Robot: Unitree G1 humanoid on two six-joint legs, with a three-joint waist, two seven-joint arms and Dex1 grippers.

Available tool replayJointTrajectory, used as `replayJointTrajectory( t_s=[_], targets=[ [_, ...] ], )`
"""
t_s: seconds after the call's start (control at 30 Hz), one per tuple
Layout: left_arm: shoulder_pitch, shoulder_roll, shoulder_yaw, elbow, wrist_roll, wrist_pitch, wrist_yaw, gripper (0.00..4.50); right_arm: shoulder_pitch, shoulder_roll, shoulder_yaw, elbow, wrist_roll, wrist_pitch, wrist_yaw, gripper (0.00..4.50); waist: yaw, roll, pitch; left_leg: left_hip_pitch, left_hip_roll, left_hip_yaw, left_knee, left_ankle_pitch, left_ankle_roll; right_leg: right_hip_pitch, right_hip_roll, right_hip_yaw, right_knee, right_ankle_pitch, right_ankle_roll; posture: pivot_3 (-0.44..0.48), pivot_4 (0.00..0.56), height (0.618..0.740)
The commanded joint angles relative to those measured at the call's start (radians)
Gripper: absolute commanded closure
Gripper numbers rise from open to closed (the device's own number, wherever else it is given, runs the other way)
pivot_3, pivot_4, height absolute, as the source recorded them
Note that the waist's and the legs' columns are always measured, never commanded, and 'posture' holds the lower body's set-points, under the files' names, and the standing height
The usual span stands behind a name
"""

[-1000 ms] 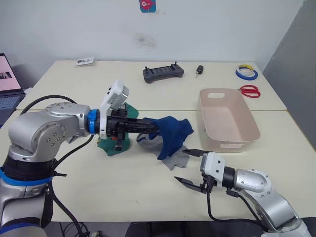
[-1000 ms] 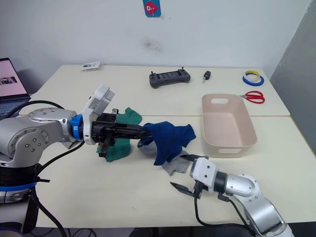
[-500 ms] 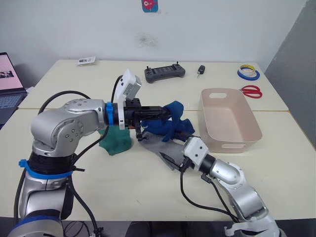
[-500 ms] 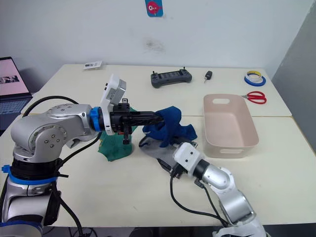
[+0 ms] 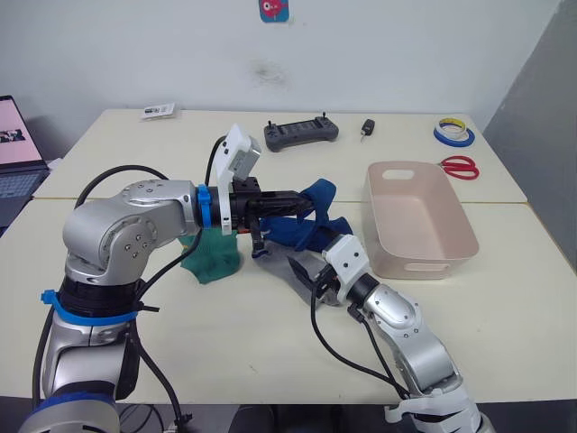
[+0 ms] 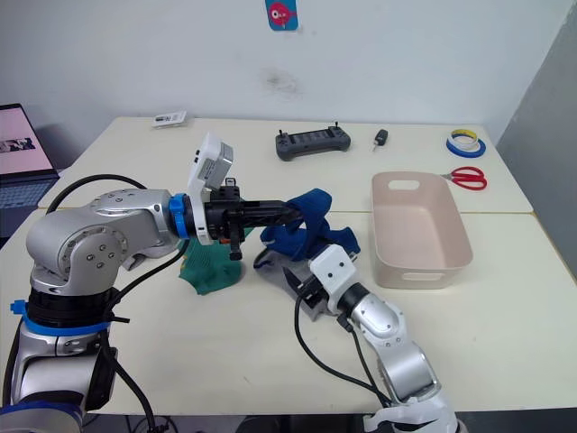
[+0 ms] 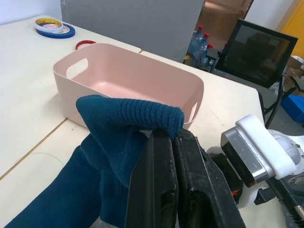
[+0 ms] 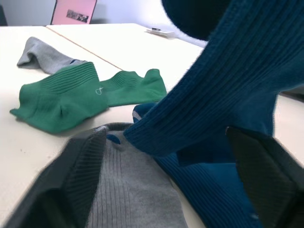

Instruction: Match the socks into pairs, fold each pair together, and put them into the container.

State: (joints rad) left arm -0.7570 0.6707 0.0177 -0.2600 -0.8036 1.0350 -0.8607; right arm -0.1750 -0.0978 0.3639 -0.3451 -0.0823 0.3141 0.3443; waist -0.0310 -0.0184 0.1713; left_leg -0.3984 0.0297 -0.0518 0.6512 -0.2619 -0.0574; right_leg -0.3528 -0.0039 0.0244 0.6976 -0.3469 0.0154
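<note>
While the laptop (image 5: pixel 11 149) sits at the far left edge of the cream table (image 5: pixel 135 343), the green socks (image 5: pixel 213 257) lie in a heap just below the left arm, w/ a second grey sock (image 8: pixel 40 59) apart from them on the table in the right wrist view. The left gripper (image 5: pixel 302 202) is clamped on a dark blue sock (image 5: pixel 311 221), held up off the table; in the left wrist view the sock's cuff (image 7: pixel 130 116) drapes over the closed fingers (image 7: pixel 164 185) and the rest hangs down. Under it a grey sock (image 8: pixel 130 190) lies flat, a 2nd dark blue sock (image 8: pixel 209 185) beside it, touching. The right gripper (image 5: pixel 315 281) is low over the grey sock, fingers (image 8: pixel 85 166) spread wide on either side of the hanging blue fabric, gripping nothing. Right of that, the pink-beige container (image 5: pixel 455 248) stands near the socks, none of them in it. At the back: a card (image 5: pixel 155 112), black controller (image 5: pixel 300 133), key fob (image 5: pixel 365 129), tape rolls (image 5: pixel 450 133), red scissors (image 5: pixel 456 166).
</note>
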Motion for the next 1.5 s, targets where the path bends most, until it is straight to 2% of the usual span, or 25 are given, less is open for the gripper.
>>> replayJointTrajectory(
  t_s=[0.03, 0.2, 0.3, 0.47, 0.6, 0.67, 0.87, 0.93, 1.07, 1.17, 1.3, 1.5],
  targets=[
    [-0.001, 0.013, 0.019, -0.012, 0.005, -0.022, -0.004, 4.5, -0.009, 0.01, -0.022, -0.018, 0.01, -0.005, -0.018, 1.66, 0.0, 0.0, 0.0, 0.0, 0.0, 0.0, 0.0, 0.0, 0.0, 0.0, 0.0, 0.0, 0.0, 0.0, 0.0, 0.0, 0.15, 0.74],
    [0.014, 0.033, 0.032, -0.011, 0.007, -0.021, -0.011, 4.5, -0.006, 0.009, -0.034, -0.018, 0.015, -0.002, -0.021, 3.43, -0.001, 0.0, 0.0, 0.0, 0.0, 0.0, 0.0, 0.0, 0.0, 0.0, 0.0, 0.0, 0.0, 0.0, 0.0, 0.0, 0.15, 0.74],
    [0.038, 0.089, 0.045, 0.001, 0.019, -0.029, -0.04, 4.5, 0.01, -0.017, -0.055, -0.043, 0.027, 0.008, -0.004, 4.47, -0.002, 0.0, 0.0, 0.0, 0.0, 0.0, 0.0, 0.0, 0.0, 0.0, 0.0, 0.001, 0.0, 0.0, 0.0, 0.0, 0.15, 0.74],
    [0.097, 0.195, 0.054, 0.005, 0.028, -0.055, -0.129, 4.5, 0.045, -0.109, -0.117, -0.09, 0.07, 0.013, 0.055, 4.47, -0.001, 0.0, 0.0, 0.0, 0.0, 0.0, -0.001, 0.0, 0.0, -0.001, 0.0, 0.001, 0.0, 0.0, 0.0, 0.0, 0.15, 0.74],
    [0.216, 0.351, 0.015, -0.005, 0.088, -0.141, -0.298, 4.5, 0.065, -0.277, -0.152, -0.155, 0.168, 0.034, 0.243, 4.47, -0.001, 0.0, 0.0, 0.001, 0.0, 0.002, -0.002, -0.001, 0.001, -0.001, 0.0, 0.002, 0.0, 0.0, 0.0, 0.0, 0.15, 0.74],
    [0.308, 0.457, -0.008, -0.031, 0.138, -0.232, -0.429, 4.5, 0.07, -0.387, -0.177, -0.208, 0.258, 0.064, 0.373, 4.47, -0.002, 0.001, 0.001, 0.001, 0.0, 0.003, -0.003, -0.002, 0.003, -0.001, 0.0, 0.003, -0.001, 0.0, 0.0, 0.0, 0.15, 0.74],
    [0.476, 0.62, -0.008, -0.073, 0.18, -0.37, -0.664, 4.5, 0.063, -0.665, -0.207, -0.319, 0.449, 0.191, 0.643, 4.47, 0.001, 0.001, 0.001, 0.002, 0.0, 0.004, -0.004, -0.002, 0.004, -0.001, 0.0, 0.006, -0.001, 0.0, 0.0, 0.0, 0.15, 0.74],
    [0.527, 0.666, -0.003, -0.083, 0.176, -0.399, -0.735, 4.5, 0.069, -0.75, -0.209, -0.374, 0.539, 0.277, 0.712, 4.47, 0.001, 0.001, 0.001, 0.002, 0.0, 0.004, -0.004, -0.003, 0.005, -0.001, 0.001, 0.006, -0.002, 0.0, 0.0, 0.0, 0.15, 0.74],
    [0.631, 0.81, -0.041, -0.105, 0.066, -0.45, -0.754, 4.5, 0.046, -0.87, -0.235, -0.446, 0.758, 0.47, 0.784, 4.47, 0.001, -0.002, 0.003, 0.002, 0.001, 0.004, -0.004, -0.003, 0.005, -0.001, -0.001, 0.008, -0.002, 0.0, 0.0, 0.0, 0.15, 0.74],
    [0.591, 0.79, -0.138, -0.058, 0.107, -0.492, -0.754, 4.5, -0.044, -0.86, -0.196, -0.396, 0.804, 0.591, 0.732, 4.47, 0.001, -0.002, 0.004, 0.003, 0.001, 0.005, -0.004, -0.003, 0.005, 0.0, 0.0, 0.009, -0.002, 0.0, 0.0, 0.0, 0.15, 0.74],
    [0.461, 0.633, -0.251, 0.04, 0.217, -0.461, -0.749, 4.5, -0.153, -0.774, -0.133, -0.288, 0.798, 0.696, 0.652, 4.47, 0.001, -0.003, 0.004, 0.003, -0.001, 0.006, -0.004, -0.003, 0.005, 0.0, 0.005, 0.009, -0.001, 0.0, 0.0, 0.0, 0.15, 0.74],
    [0.356, 0.464, -0.365, 0.214, 0.385, -0.494, -0.743, 4.5, -0.201, -0.72, -0.048, -0.176, 0.728, 0.713, 0.613, 4.47, 0.001, -0.004, 0.005, -0.002, -0.001, 0.006, -0.004, -0.003, 0.006, -0.005, 0.005, 0.012, -0.002, 0.0, 0.0, 0.0, 0.15, 0.74]
  ],
)
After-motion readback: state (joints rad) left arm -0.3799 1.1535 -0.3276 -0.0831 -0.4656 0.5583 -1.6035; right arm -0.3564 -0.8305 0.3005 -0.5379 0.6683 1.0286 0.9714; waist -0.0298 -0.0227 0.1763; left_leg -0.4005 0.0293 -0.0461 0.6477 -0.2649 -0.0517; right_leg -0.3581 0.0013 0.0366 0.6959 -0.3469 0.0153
